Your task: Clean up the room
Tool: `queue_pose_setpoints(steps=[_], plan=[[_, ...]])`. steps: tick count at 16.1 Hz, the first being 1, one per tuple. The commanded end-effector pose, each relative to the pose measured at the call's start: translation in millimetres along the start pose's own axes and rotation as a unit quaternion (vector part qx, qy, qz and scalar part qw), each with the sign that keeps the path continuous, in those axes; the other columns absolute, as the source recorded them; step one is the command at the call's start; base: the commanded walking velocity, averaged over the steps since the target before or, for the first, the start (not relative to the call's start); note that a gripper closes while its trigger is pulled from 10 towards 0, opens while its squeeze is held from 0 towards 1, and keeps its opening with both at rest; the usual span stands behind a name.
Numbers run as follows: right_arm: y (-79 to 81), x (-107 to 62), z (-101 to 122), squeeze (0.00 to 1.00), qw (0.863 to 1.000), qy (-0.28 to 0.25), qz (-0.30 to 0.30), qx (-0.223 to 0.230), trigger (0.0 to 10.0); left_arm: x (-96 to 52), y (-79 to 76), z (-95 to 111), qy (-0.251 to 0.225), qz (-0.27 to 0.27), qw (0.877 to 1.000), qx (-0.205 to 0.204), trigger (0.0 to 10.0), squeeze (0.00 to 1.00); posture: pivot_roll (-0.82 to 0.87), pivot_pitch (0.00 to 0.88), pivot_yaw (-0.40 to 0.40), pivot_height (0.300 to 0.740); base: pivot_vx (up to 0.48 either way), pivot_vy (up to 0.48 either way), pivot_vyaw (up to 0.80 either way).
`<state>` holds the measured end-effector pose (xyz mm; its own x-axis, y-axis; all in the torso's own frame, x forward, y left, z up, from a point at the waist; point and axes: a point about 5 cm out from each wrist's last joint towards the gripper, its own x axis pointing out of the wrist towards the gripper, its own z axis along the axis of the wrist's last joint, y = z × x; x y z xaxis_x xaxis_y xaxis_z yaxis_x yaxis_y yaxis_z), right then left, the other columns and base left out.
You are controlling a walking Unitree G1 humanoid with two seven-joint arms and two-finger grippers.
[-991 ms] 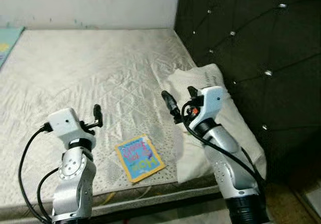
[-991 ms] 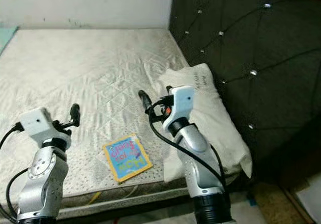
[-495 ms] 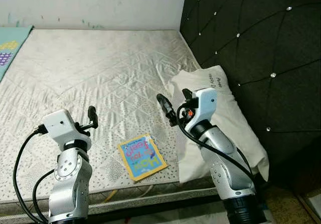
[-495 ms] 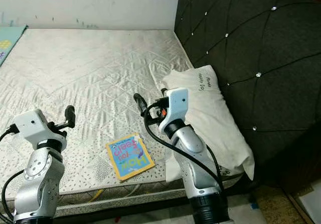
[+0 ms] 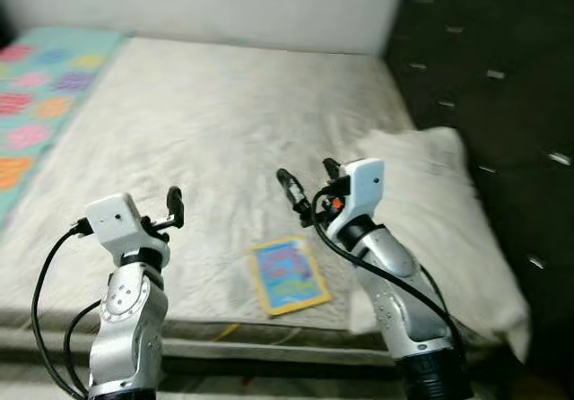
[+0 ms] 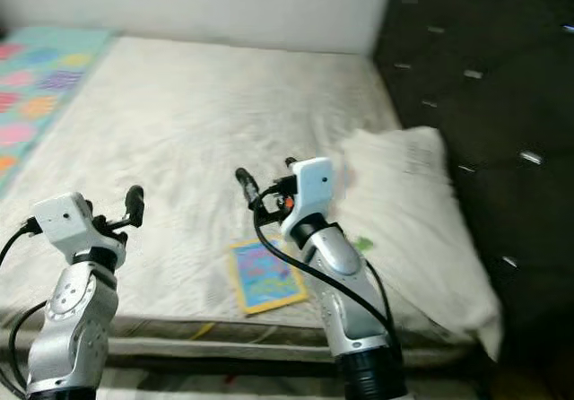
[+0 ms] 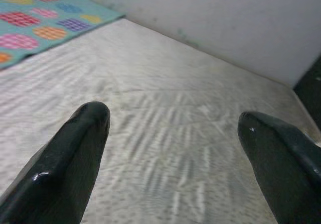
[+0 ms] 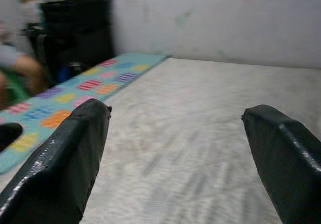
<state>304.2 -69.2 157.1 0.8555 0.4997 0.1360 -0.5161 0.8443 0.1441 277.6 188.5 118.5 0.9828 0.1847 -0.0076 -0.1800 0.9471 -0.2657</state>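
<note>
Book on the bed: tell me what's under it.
The book lies flat on the bare mattress near its front edge, beside the pillow. Anything beneath the book is covered.

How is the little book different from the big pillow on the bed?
The book is small, flat and brightly coloured with a yellow border; the pillow is much bigger, puffy and plain white. The book lies near the front edge, the pillow by the dark headboard. Both rest on the mattress.

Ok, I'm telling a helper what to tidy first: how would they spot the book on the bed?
Find the bare mattress against the dark headboard. Near its front edge, just left of the white pillow, lies the book: flat, yellow-bordered with a blue cover, the one small colourful thing there.
</note>
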Motion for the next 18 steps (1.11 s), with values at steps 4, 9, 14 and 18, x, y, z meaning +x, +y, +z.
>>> queue_pose_setpoints(steps=[4, 9, 14, 18], plan=[[-5.1, -0.9, 1, 0.0, 1.0, -0.001, -0.007, -0.005, 10.0, -3.0, -13.3, 6, -0.014, -0.047, 0.999, -0.014, 10.0, 0.0, -0.05, 0.023, -0.025, 0.74, 0.065, 0.0, 0.0], [-4.1, -0.9, 0, 0.0, 1.0, -0.002, -0.007, -0.004, 10.0, -3.2, -14.6, 6, -0.014, -0.057, 0.998, -0.018, 10.0, 0.0, -0.05, 0.023, -0.022, 0.74, 0.291, 0.0, 0.0], [-10.6, -3.9, -2, 0.0, 0.999, 0.002, -0.017, -0.042, 10.0, -3.7, -13.8, 4, -0.008, -0.056, 0.998, -0.015, 10.0, 0.0, -0.05, 0.023, -0.021, 0.74, 0.318, 0.0, 0.0], [-26.8, -11.7, -11, 0.0, 0.997, 0.021, -0.043, -0.06, 10.0, -4.5, -12.4, 2, -0.006, -0.046, 0.999, -0.015, 10.0, 0.0, -0.04, 0.024, -0.022, 0.74, 0.139, 0.0, 0.0]])
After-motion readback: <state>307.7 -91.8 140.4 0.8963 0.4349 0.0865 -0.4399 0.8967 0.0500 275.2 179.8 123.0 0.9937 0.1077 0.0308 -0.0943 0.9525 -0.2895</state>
